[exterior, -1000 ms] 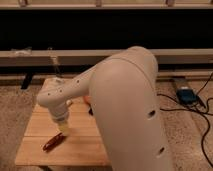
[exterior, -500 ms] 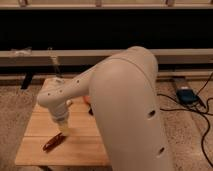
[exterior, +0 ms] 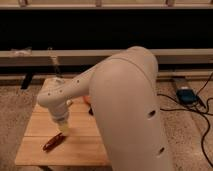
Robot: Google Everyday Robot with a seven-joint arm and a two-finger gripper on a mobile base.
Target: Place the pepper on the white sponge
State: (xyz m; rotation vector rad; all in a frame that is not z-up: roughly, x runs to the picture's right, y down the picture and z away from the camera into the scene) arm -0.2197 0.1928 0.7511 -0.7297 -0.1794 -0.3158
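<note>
Over the left half of the wooden table (exterior: 80, 144), the gripper (exterior: 63, 130) is pointed straight down, its tip just at the upper end of the pepper (exterior: 52, 144). Whether it is open or closed cannot be told. The pepper is laid slantwise on the tabletop near the front edge. The table's right side is hidden by the bulky white arm (exterior: 125, 100).

pepper (exterior: 52, 143): small, slender, dark red, glossy; lies flat on the wooden surface (exterior: 85, 147), front-left part; long axis slants up toward the right; claw (exterior: 63, 131) sits just above its upper-right end; contact between them unclear
</note>
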